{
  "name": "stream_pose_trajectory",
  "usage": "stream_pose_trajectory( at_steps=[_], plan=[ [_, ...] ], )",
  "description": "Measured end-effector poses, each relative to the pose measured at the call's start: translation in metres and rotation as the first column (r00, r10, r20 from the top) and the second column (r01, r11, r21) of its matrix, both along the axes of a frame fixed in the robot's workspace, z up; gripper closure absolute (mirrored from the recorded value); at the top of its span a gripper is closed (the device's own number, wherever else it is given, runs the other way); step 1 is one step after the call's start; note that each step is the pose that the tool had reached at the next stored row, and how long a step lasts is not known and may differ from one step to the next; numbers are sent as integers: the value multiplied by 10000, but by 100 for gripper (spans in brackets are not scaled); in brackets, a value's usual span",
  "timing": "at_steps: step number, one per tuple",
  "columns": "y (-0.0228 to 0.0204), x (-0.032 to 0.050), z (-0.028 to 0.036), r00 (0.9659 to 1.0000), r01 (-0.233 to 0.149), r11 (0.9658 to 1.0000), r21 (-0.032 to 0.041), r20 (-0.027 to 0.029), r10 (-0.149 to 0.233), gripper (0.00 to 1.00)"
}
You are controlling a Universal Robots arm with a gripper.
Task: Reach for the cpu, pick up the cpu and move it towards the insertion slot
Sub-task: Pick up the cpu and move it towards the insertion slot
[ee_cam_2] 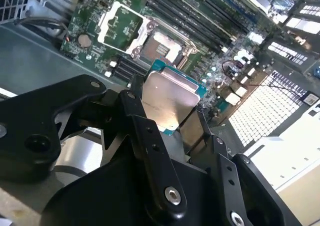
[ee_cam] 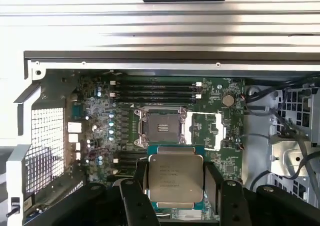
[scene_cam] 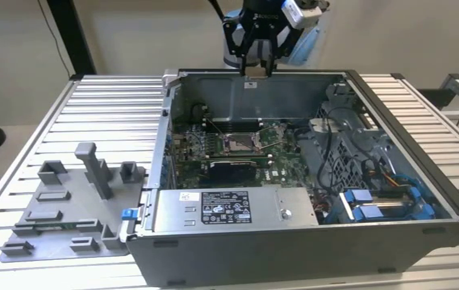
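My gripper [scene_cam: 256,72] hangs above the far wall of the open computer case and is shut on the cpu [ee_cam: 176,178], a flat square chip with a silvery top and a thin green edge, also seen as the cpu [ee_cam_2: 169,98] between the black fingers [ee_cam_2: 145,131]. The insertion slot [scene_cam: 238,142], a square socket with a shiny metal frame and a dark centre, sits on the green board inside the case, below and nearer than the gripper. In the wrist views the insertion slot [ee_cam: 161,127] [ee_cam_2: 157,43] lies just past the held chip.
The open computer case [scene_cam: 455,208] stands on a slatted metal table [scene_cam: 108,115]. A grey plastic tray [scene_cam: 68,208] with upright blocks lies at the exterior view's left. Memory slots [ee_cam: 155,89], a power supply [scene_cam: 225,208] and cable bundles [scene_cam: 350,157] surround the socket.
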State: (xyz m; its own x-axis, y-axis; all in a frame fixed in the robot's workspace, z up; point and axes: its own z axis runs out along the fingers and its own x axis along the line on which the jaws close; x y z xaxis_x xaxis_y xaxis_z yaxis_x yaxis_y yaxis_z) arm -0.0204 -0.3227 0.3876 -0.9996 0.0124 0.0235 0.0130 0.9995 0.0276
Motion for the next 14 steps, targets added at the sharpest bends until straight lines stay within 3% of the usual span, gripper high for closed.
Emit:
stream_pose_trajectory(
  at_steps=[7, 14],
  plan=[
    [135, -19, -19, 10000, 46, 10000, -1, 28, -46, 100],
    [137, -19, -19, 10000, 48, 10000, 1, 29, -48, 100]
  ],
)
